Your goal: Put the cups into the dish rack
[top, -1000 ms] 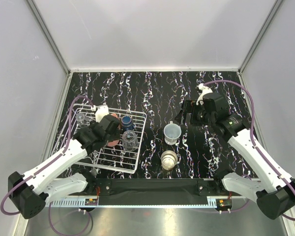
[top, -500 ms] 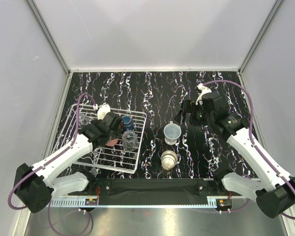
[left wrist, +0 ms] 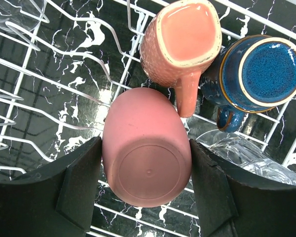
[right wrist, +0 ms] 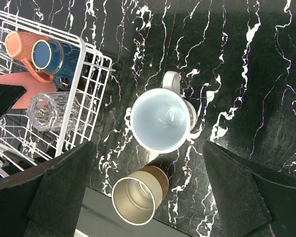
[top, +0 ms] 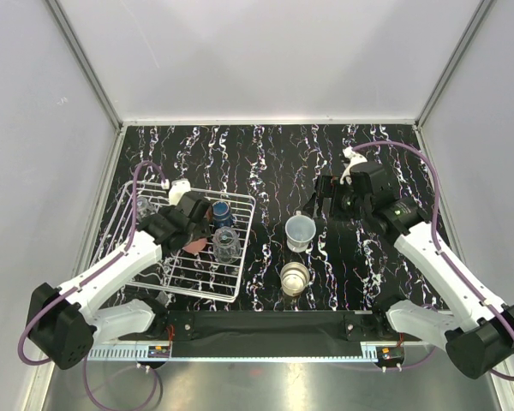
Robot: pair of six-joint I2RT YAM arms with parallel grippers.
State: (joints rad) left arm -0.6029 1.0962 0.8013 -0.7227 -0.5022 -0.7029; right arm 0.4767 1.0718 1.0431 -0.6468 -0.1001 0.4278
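left pincer (left wrist: 144, 148) grips coral tumbler (left wrist: 147, 170) squarely between its jaws; right pincer (right wrist: 148, 144) wide open, empty.

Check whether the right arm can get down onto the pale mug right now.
Probably yes. The right pincer is open above the mug, which stands upright on the table with nothing over it. The beige cup sits close beside it, apart.
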